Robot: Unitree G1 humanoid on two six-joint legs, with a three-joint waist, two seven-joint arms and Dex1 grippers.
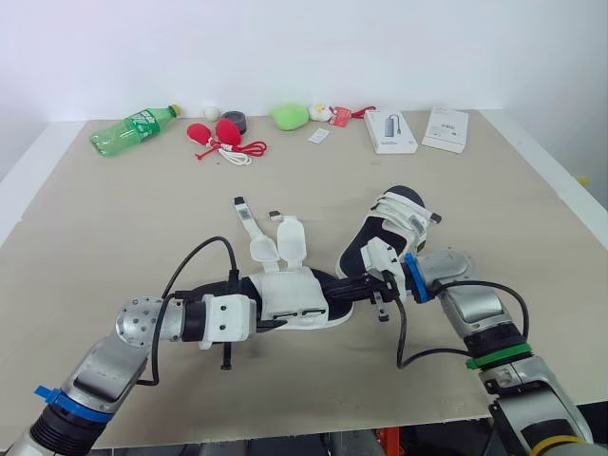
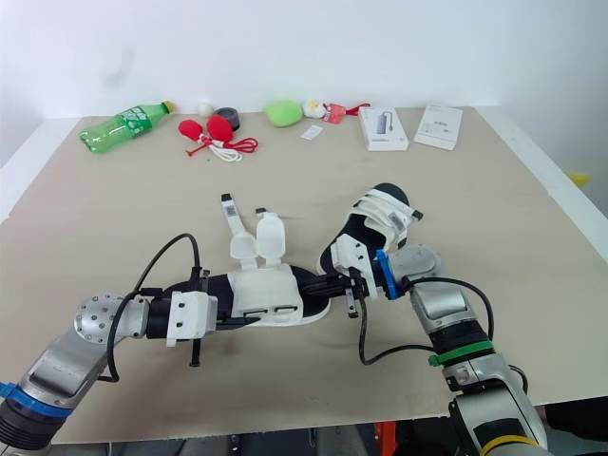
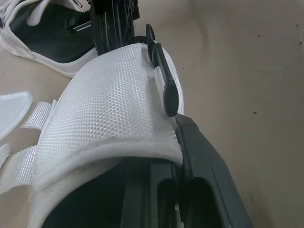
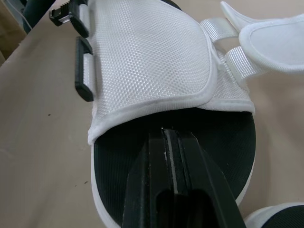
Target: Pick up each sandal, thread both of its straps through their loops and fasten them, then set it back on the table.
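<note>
**A:** So, where are we on the sandals?

**B:** About half done, I'd say. The white mesh sandal with black footbed (image 1: 299,302) lies flat on the beige table (image 1: 114,237), between the two grippers. Both white webbing straps (image 1: 285,237) are loose and splayed out on its side away from the arms. The black plastic loops (image 4: 83,71) are empty. The second white-and-black sandal (image 1: 394,217), just beyond the right gripper (image 1: 359,288), looks fastened.

**A:** Grips?

**B:** The left gripper (image 1: 274,323) is clamped on the edge of the mesh upper. The right gripper is closed over the footbed at the opposite end, with nothing between its fingers.

**A:** Room?

**B:** Open table past the straps. The green plastic bottle (image 1: 133,128) sits well beyond both grippers, near the far edge. The near edge is close behind both wrists, so lift rather than drag back.
</note>
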